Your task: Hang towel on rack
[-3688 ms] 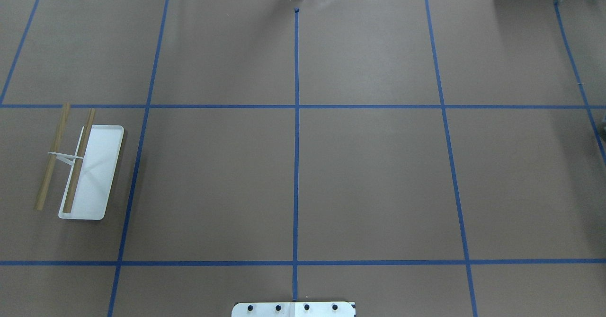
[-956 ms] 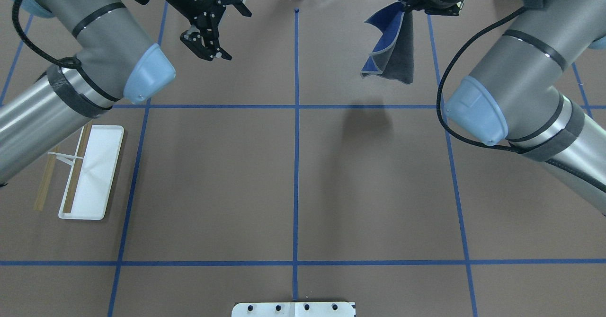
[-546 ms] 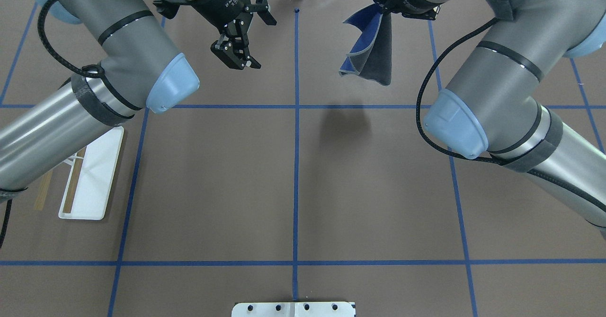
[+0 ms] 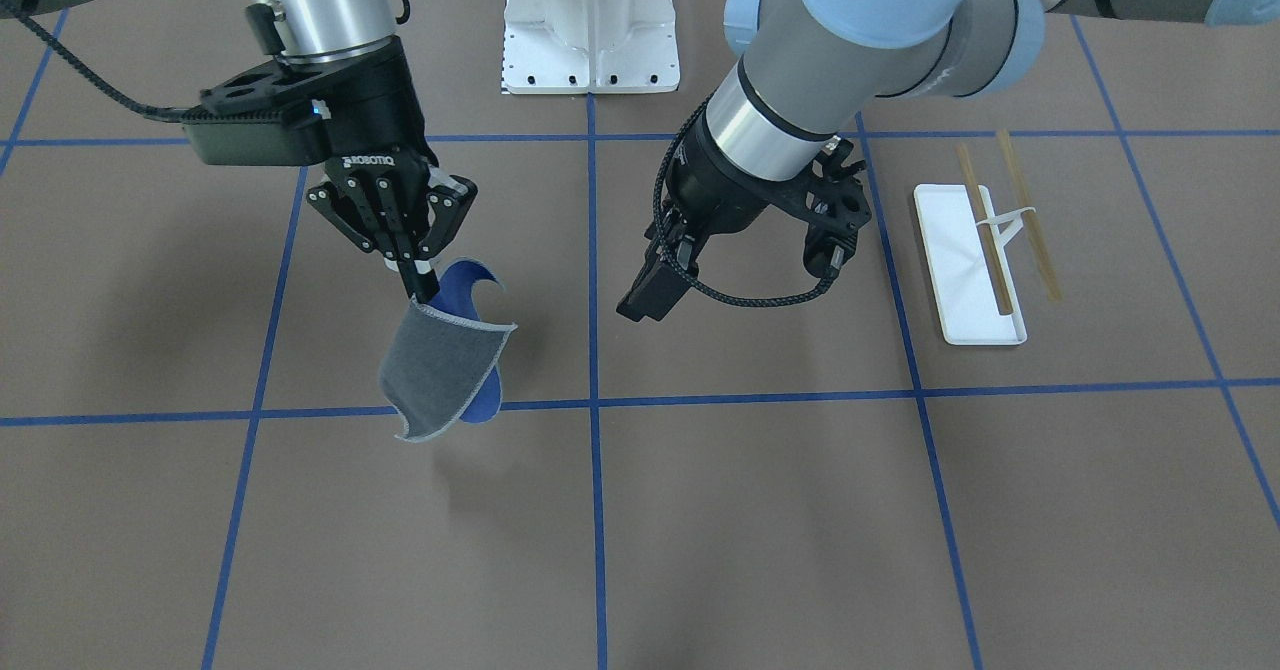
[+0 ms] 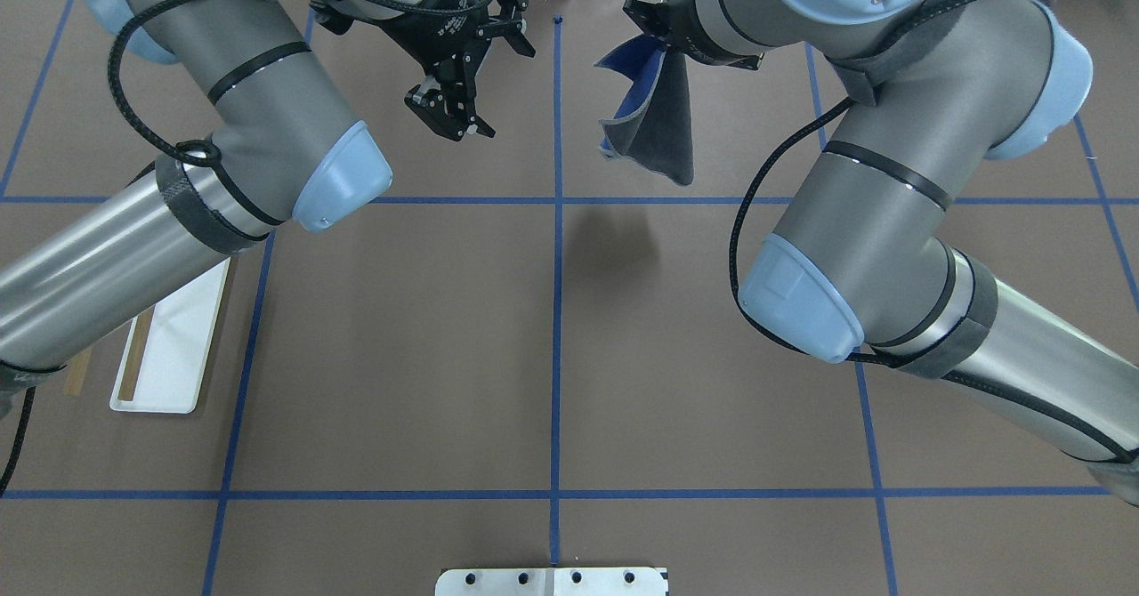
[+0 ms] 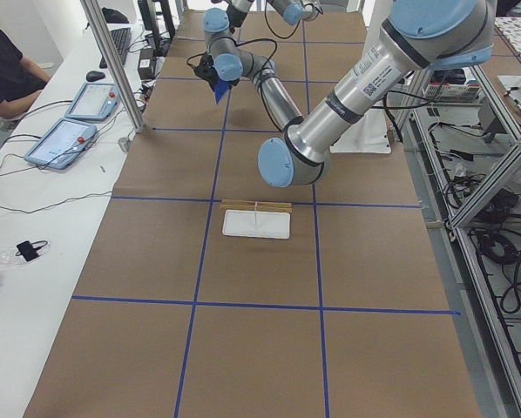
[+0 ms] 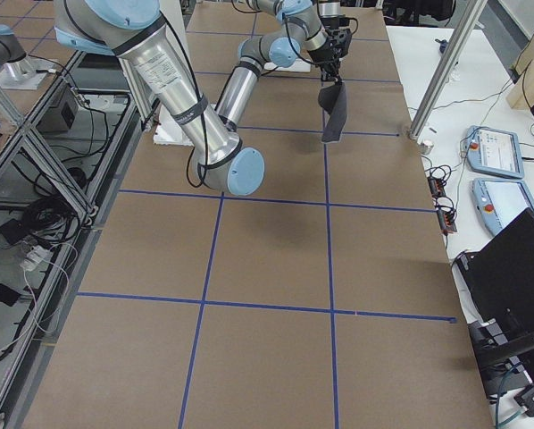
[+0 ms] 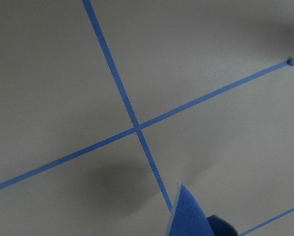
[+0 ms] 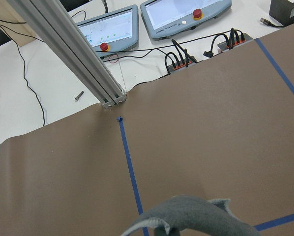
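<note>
Two claws are over the worktop (image 4: 760,520), and only one has anything in it. My right claw (image 4: 416,282) is pinched tight on the top corner of the towel (image 4: 438,375), which hangs down from it, clear of the brown paper, with a soft shadow below. From the front the grey side faces out, curled like a scoop, and the blue side shows inside the fold and at a peak beside my fingers. From overhead the towel (image 5: 666,124) hangs just to my right of the centre tape line, in the far row of squares. My right wrist camera catches a grey fold along its lower edge; my left wrist camera catches a blue tip at its lower edge.

My left claw (image 5: 448,118) is spread wide and holds nothing. It hangs above the worktop just across the centre line from the towel, near it but not touching.

The rack (image 4: 968,285) stands on the worktop far out on my left, well apart from the towel. Its white tray lies flat and both rods are bare. Overhead, my left arm covers part of it.
</note>
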